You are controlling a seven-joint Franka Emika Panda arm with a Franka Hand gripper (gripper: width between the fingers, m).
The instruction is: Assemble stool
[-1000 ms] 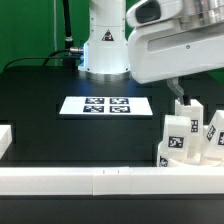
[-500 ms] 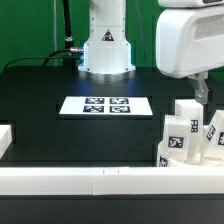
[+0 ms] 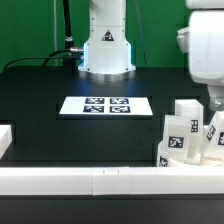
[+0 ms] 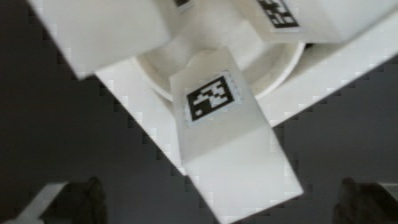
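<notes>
Several white stool legs with black-and-white tags stand clustered (image 3: 180, 134) at the exterior view's right, behind the front rail. In the wrist view one tagged leg (image 4: 221, 110) lies across the round white seat disc (image 4: 288, 66). Another tagged leg (image 4: 281, 12) shows at the frame's edge. My gripper (image 3: 213, 102) hangs above the cluster at the exterior view's far right. In the wrist view the gripper (image 4: 217, 205) is open. Its dark fingertips (image 4: 71, 200) stand wide apart on either side of the leg's end, without touching it.
The marker board (image 3: 105, 105) lies flat on the black table in front of the robot base (image 3: 106, 50). A long white rail (image 3: 90, 180) runs along the front edge, with a white block (image 3: 4, 140) at the exterior view's left.
The arm has turned its gripper, staying above the cluster of legs. The parts have not moved.
</notes>
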